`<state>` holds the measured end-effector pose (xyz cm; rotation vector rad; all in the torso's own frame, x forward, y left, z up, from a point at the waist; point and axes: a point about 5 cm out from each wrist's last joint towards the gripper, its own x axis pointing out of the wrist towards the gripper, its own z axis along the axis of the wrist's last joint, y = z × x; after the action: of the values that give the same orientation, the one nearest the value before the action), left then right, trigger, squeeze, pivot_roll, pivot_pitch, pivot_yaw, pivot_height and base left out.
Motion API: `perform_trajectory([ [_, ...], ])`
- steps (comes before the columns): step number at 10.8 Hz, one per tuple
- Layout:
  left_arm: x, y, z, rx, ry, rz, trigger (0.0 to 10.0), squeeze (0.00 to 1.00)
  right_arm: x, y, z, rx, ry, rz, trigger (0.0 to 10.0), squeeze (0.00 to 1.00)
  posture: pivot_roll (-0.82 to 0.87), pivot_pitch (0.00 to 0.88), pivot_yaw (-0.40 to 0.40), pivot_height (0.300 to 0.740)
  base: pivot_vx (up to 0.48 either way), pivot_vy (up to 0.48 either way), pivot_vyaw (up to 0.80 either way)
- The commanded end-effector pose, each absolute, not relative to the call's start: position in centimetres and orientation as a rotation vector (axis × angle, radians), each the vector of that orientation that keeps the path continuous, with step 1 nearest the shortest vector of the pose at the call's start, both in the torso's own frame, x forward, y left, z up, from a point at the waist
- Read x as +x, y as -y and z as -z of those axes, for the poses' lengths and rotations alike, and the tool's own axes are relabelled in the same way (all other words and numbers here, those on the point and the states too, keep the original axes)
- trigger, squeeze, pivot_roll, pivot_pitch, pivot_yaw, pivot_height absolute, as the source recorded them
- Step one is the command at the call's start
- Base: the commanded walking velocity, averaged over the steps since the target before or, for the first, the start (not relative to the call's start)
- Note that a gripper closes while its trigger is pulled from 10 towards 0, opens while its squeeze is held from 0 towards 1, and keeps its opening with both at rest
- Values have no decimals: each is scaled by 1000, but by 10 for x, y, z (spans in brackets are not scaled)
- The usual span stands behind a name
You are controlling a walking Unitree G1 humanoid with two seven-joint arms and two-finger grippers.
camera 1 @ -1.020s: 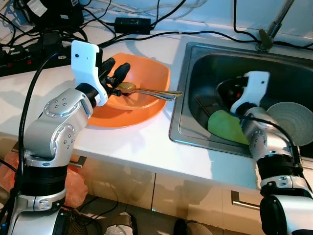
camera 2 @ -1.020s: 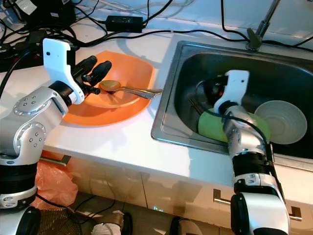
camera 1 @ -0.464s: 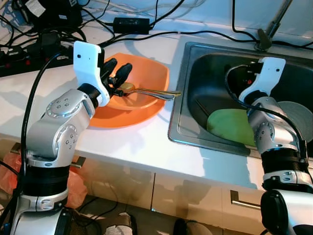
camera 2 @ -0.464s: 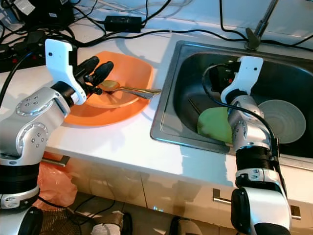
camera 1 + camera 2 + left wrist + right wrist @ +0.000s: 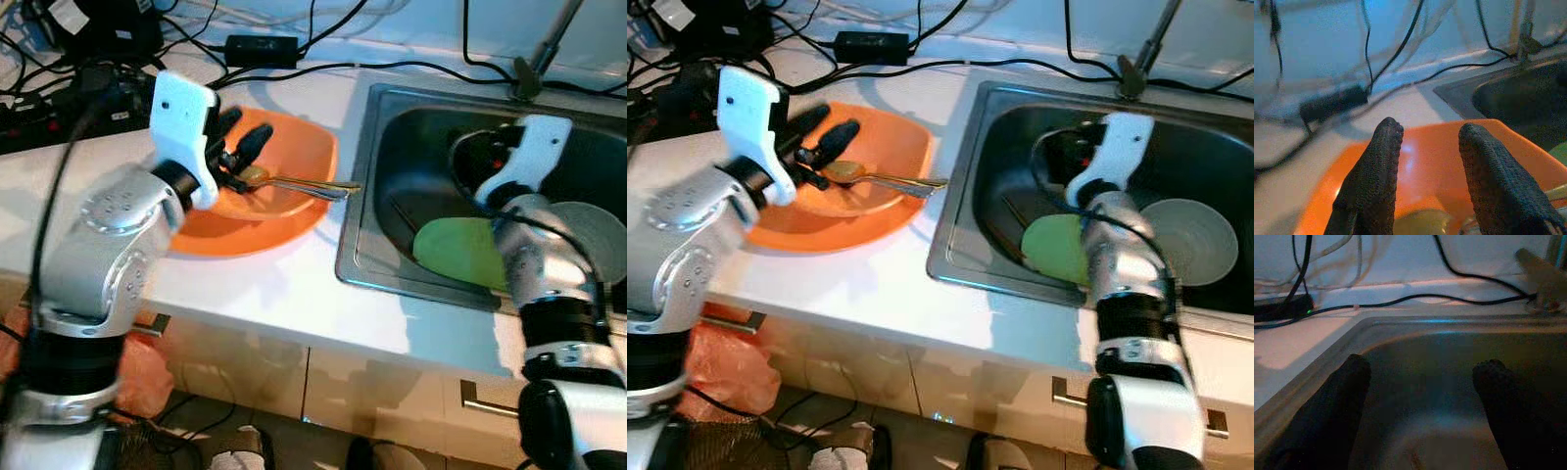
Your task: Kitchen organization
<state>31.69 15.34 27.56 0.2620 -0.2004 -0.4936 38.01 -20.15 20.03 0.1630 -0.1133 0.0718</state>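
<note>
Hovering over the orange plate (image 5: 284,211), the left gripper (image 5: 1430,161) has its jaws spread apart with nothing between them, and the black fingers (image 5: 1376,181) show a rough, woven-looking texture. Right below sits a shiny metal spoon (image 5: 294,183), bowl end near the fingertips, handle poking out over the squarish glossy plate's rim toward the sink. The plate lies on the smooth white table (image 5: 245,284). Over in the brushed steel sink (image 5: 965,211), the right gripper (image 5: 1420,377) hangs with jaws wide and empty. A round green plate (image 5: 460,250) lies in the basin beside a pale ridged dish (image 5: 1195,240). Black cables (image 5: 294,69) snake along the back.
</note>
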Motion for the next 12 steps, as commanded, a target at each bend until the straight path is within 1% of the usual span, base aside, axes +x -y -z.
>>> perform_trajectory([
  [1, 311, -147, -283, 341, 258, 537, 10000, 0, 378, 203, -191, 159, 93, -69, 10000, 0, 98, 149, -18, 723, 0, 0, 0],
  [3, 302, -144, -287, 467, 316, 608, 10000, 0, 378, 204, -189, 162, 83, -66, 10000, 0, 98, 149, -18, 723, 0, 0, 0],
  [5, 291, -134, -279, 588, 324, 701, 10000, 0, 379, 205, -187, 163, 78, -61, 10000, 0, 101, 150, -21, 723, 0, 0, 0],
  [6, 288, -130, -274, 601, 308, 740, 10000, 0, 380, 205, -187, 163, 77, -60, 10000, 0, 102, 149, -22, 723, 0, 0, 0],
  [7, 282, -127, -265, 629, 249, 826, 10000, 0, 381, 204, -188, 164, 76, -61, 10000, 0, 102, 149, -22, 723, 0, 0, 0],
  [8, 280, -128, -259, 635, 202, 866, 10000, 0, 381, 204, -188, 164, 77, -61, 10000, 0, 102, 149, -22, 723, 0, 0, 0],
  [10, 278, -131, -259, 626, 197, 876, 10000, 0, 381, 204, -188, 166, 79, -57, 10000, 0, 100, 147, -21, 723, 0, 0, 0],
  [12, 275, -138, -259, 662, 176, 916, 10000, 0, 382, 204, -187, 170, 79, -56, 10000, 0, 107, 144, -20, 723, 0, 0, 0],
])
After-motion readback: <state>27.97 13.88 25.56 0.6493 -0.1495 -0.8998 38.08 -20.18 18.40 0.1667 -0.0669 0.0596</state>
